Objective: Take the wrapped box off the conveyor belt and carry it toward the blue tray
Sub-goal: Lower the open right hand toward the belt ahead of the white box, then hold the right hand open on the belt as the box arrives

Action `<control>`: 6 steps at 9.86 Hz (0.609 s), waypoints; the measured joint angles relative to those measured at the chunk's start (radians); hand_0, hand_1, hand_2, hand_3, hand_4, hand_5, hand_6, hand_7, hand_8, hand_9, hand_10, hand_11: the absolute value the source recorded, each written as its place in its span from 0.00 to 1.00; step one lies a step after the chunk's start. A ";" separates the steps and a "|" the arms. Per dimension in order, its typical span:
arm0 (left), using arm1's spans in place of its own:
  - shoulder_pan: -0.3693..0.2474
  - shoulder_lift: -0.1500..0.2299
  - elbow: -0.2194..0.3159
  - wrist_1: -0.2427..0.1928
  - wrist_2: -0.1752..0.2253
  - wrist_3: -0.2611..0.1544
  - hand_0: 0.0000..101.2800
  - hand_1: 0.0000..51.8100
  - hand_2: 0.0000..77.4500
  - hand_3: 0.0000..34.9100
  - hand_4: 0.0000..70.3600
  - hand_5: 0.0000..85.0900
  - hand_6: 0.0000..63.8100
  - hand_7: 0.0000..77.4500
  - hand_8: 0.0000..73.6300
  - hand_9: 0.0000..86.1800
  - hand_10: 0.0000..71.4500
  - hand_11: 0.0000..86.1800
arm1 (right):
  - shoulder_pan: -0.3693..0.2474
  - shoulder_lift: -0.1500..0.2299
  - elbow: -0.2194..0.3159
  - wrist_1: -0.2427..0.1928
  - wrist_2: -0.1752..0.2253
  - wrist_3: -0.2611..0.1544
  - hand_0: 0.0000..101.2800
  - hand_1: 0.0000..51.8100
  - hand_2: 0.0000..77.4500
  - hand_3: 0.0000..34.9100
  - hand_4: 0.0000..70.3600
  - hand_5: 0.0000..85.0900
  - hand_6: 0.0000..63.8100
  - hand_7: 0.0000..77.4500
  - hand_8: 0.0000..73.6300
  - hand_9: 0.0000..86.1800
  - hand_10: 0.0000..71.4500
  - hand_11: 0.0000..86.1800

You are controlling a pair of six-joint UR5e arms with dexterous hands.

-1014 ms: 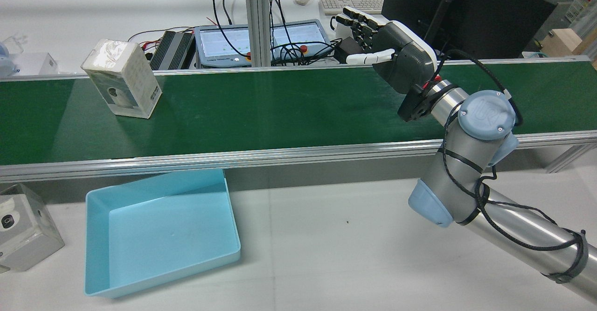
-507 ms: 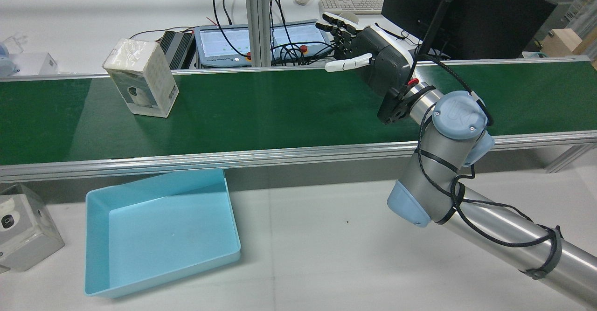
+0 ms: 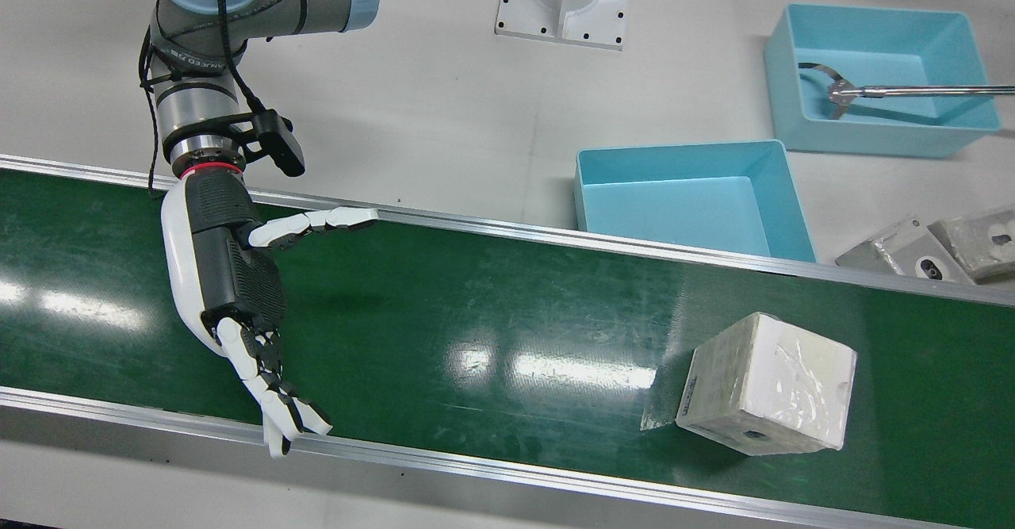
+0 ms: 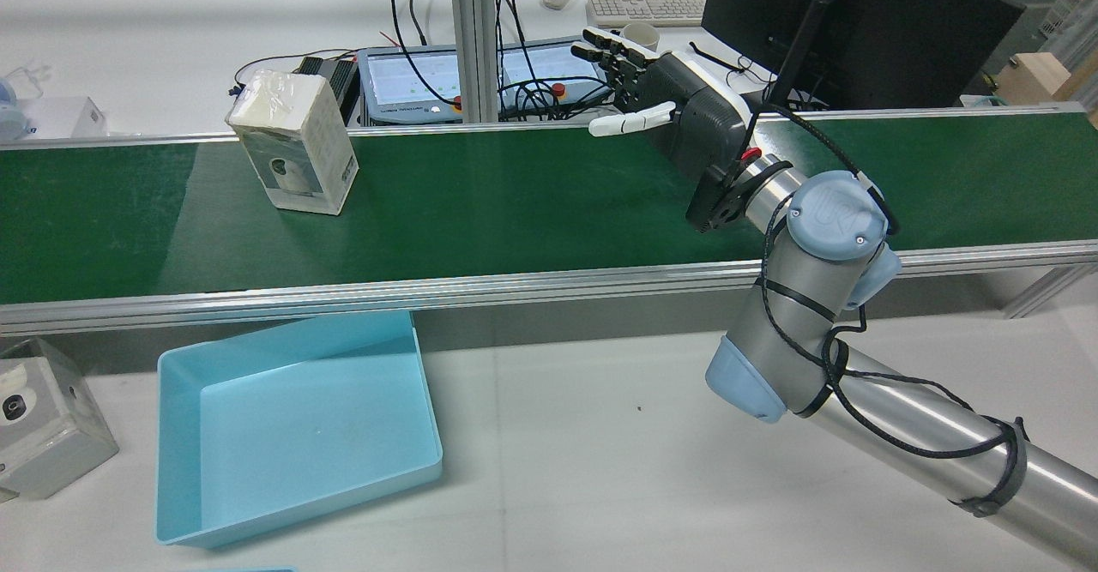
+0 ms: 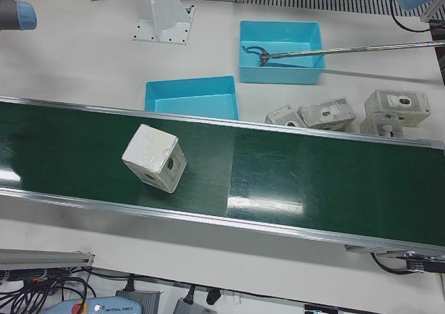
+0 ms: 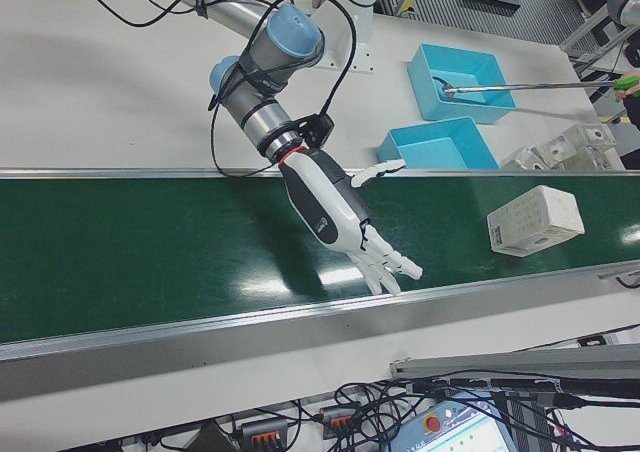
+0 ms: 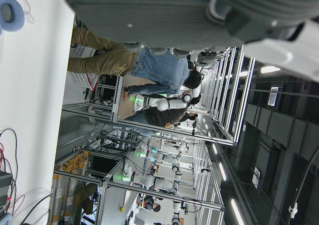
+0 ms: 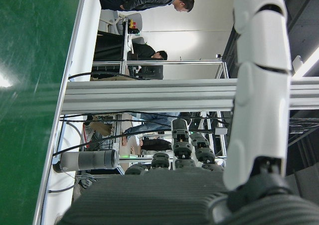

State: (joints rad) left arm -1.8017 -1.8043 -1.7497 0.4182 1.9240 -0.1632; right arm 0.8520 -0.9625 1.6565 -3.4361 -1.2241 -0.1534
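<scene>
On conveyor belt, wrapped box upright, long axis vertical

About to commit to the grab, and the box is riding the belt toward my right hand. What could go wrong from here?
The wrapped box sits skewed on the conveyor belt, so the open right hand may meet a corner and topple it. Its glossy wrap could slip. The blue tray lies back across the belt's rail: carry high.
</scene>
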 joint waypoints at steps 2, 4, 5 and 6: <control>0.000 0.000 0.000 0.000 0.000 0.000 0.00 0.00 0.01 0.00 0.00 0.01 0.01 0.01 0.01 0.00 0.01 0.01 | -0.002 0.000 0.002 0.000 0.000 0.000 0.46 0.25 0.15 0.00 0.12 0.09 0.07 0.18 0.04 0.04 0.00 0.01; 0.000 0.000 0.000 0.000 0.000 0.000 0.00 0.00 0.01 0.00 0.01 0.01 0.01 0.01 0.01 0.00 0.01 0.01 | -0.003 -0.001 0.002 0.000 0.000 0.000 0.46 0.25 0.15 0.00 0.10 0.09 0.07 0.18 0.04 0.04 0.00 0.01; 0.000 0.000 0.000 0.000 0.000 0.000 0.00 0.00 0.01 0.00 0.01 0.01 0.01 0.01 0.01 0.00 0.01 0.01 | -0.005 -0.001 0.002 0.001 0.000 0.000 0.46 0.25 0.15 0.00 0.10 0.09 0.07 0.18 0.04 0.04 0.00 0.01; 0.000 0.000 0.000 0.000 0.000 0.000 0.00 0.00 0.01 0.00 0.01 0.01 0.01 0.01 0.01 0.00 0.00 0.01 | -0.006 -0.001 0.003 0.001 0.001 0.001 0.46 0.25 0.15 0.04 0.10 0.09 0.07 0.18 0.04 0.04 0.00 0.01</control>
State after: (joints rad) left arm -1.8017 -1.8042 -1.7497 0.4182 1.9240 -0.1632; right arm 0.8464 -0.9633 1.6590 -3.4349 -1.2231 -0.1529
